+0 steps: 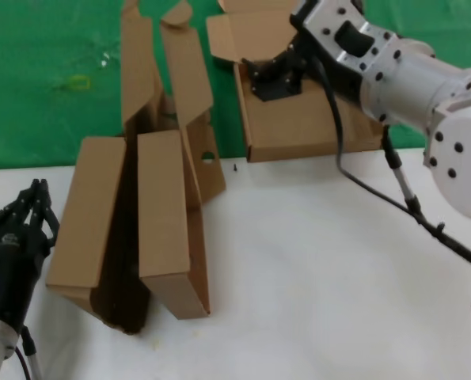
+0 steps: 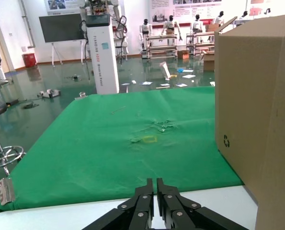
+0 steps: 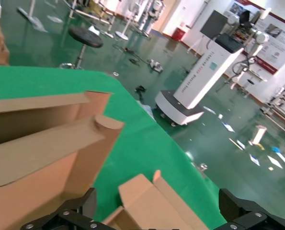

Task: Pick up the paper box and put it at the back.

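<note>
The paper box (image 1: 314, 119) lies at the far right, mostly on the green cloth at the back (image 1: 45, 79), its near edge at the white tabletop. Its lid (image 1: 243, 36) stands open. My right gripper (image 1: 271, 75) is high above the box's far left corner. In the right wrist view the gripper (image 3: 159, 201) is open wide, one finger on each side of the box's flap (image 3: 147, 196), not touching it. My left gripper (image 1: 33, 198) is shut and empty, low at the table's near left; its closed fingertips (image 2: 155, 184) point toward the cloth (image 2: 108, 143).
Two alike brown cardboard boxes (image 1: 89, 214) (image 1: 168, 222) stand side by side in the left middle, tall flaps (image 1: 140, 63) raised. One fills the side of the left wrist view (image 2: 257, 110). A black cable (image 1: 377, 190) hangs over the white table (image 1: 314, 277).
</note>
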`<action>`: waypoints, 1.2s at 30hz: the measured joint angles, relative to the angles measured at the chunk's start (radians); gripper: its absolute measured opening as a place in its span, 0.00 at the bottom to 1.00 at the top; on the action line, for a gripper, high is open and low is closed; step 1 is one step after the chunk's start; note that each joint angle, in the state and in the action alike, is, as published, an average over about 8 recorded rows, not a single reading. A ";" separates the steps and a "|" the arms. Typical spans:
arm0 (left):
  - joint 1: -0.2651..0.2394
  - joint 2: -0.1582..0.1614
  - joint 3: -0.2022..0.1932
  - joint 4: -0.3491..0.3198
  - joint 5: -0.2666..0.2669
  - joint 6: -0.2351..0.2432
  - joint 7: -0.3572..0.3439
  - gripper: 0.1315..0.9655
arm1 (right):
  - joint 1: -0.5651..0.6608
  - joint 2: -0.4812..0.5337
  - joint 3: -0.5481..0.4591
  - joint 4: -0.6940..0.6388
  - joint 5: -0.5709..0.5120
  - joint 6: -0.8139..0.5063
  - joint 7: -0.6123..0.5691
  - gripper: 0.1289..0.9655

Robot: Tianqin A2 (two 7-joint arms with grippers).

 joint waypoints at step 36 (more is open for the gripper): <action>0.000 0.000 0.000 0.000 0.000 0.000 0.000 0.61 | -0.353 0.097 0.068 -0.114 0.688 0.517 -0.383 1.00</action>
